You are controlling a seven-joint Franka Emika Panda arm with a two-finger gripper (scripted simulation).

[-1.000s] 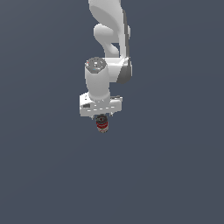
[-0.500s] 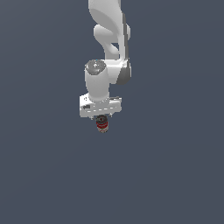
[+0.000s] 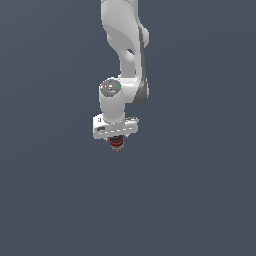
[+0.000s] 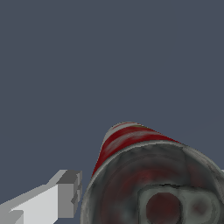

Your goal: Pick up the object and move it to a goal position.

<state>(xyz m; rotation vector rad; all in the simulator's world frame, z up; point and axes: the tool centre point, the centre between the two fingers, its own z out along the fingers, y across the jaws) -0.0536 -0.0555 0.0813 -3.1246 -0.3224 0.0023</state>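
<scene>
Can (image 3: 117,144) under the gripper (image 3: 117,142), not yet held, standing on the grey floor.

The small red-and-white can, a rigid metal cylinder, is probably light; its smooth, curved side looks slippery, so the safest hold is across the label's middle, not the dark rim. In the exterior view it stands directly below the white hand, its lower half showing. The wrist view looks down on its top (image 4: 166,192), with one finger (image 4: 65,194) just beside the can's side. The jaws appear open around the can, with a gap between one finger and its side.
</scene>
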